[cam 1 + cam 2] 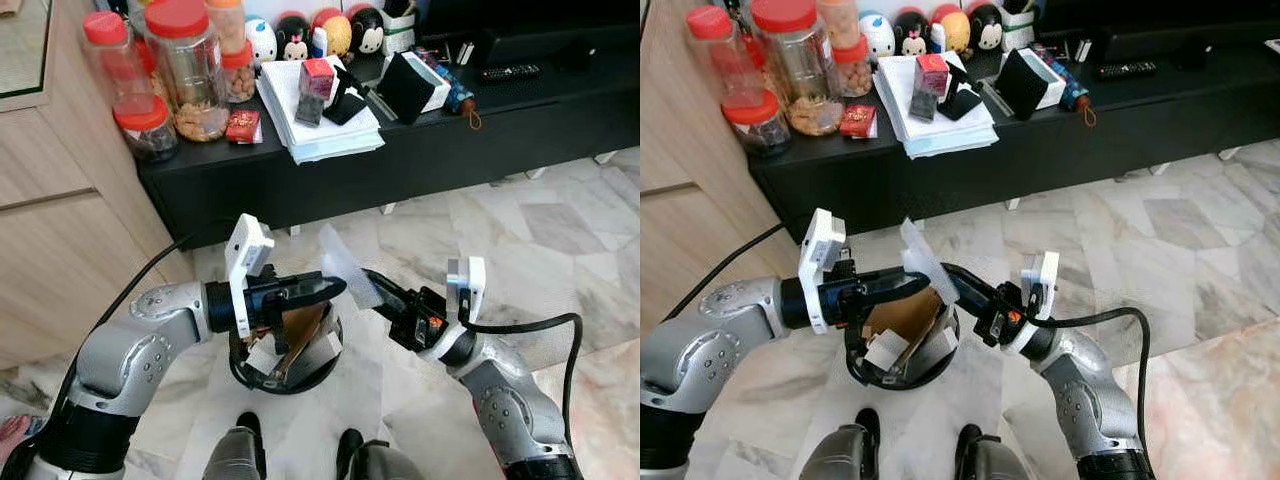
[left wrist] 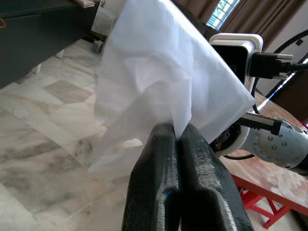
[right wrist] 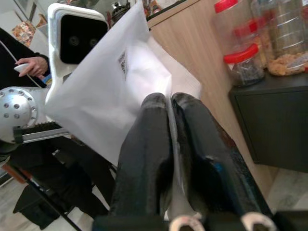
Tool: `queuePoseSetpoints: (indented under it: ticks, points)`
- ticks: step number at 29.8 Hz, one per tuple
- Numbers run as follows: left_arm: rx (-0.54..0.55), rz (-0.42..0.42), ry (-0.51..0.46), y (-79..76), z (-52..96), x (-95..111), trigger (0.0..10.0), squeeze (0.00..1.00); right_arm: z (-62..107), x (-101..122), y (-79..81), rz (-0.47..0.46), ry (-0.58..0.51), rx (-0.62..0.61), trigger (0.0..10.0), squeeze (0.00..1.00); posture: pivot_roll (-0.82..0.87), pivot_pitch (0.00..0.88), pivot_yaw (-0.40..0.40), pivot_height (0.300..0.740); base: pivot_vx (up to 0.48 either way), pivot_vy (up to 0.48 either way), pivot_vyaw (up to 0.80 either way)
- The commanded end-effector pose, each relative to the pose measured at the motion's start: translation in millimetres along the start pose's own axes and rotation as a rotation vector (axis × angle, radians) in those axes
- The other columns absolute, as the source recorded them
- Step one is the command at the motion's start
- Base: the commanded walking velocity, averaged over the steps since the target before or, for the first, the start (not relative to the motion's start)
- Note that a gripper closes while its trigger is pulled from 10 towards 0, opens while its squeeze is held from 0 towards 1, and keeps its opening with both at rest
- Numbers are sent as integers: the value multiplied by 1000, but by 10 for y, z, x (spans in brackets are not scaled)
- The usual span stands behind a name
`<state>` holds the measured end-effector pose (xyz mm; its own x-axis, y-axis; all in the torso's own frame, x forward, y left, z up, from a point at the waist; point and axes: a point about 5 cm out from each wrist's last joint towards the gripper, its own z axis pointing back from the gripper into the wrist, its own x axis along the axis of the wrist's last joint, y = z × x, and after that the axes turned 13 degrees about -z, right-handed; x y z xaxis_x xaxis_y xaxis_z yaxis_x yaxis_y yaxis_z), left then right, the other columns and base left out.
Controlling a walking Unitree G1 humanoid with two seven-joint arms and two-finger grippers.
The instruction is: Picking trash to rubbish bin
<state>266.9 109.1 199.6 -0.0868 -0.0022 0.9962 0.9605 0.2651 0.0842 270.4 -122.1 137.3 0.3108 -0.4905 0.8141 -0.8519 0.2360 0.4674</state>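
Observation:
A thin white plastic wrapper [image 1: 345,265] is held up in the air between my two grippers, just above a small round black bin [image 1: 288,362]. My left gripper [image 1: 338,288] is shut on the wrapper's near edge, and in the left wrist view its fingers [image 2: 177,144] pinch the sheet [image 2: 163,82]. From the other side my right gripper [image 1: 368,277] is shut on the same wrapper, seen in the right wrist view as a white sheet [image 3: 115,91] clamped between the fingers [image 3: 168,103]. The bin holds brown cardboard [image 1: 303,330] and white scraps.
A low black TV cabinet [image 1: 470,130] runs along the back, carrying red-lidded jars [image 1: 185,65], a paper stack [image 1: 315,115], figurines and a remote. A wooden cupboard [image 1: 60,210] stands at the left. Marble floor [image 1: 560,240] lies open to the right. A person's hand [image 3: 31,65] appears behind.

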Motion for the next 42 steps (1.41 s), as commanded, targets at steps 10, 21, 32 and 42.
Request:
queuePoseSetpoints:
  ticks: [10,21,32,42]
  points:
    - [-17,-14,-22,-46,-30,52,10000,0,-65,78,-259,90,-70,-250,10000,1000,213,245,-79,740,0,0,0]
    - [-6,-10,-26,-53,-32,45,10000,0,-128,98,-282,87,-112,-263,10000,1000,216,254,-83,740,0,0,0]
    - [9,-10,-28,-47,-28,44,10000,0,-133,127,-358,125,-134,-351,10000,1000,214,257,-86,740,0,0,0]
    - [9,-10,-28,-47,-28,44,10000,0,-133,127,-358,125,-134,-351,10000,1000,214,257,-86,740,0,0,0]
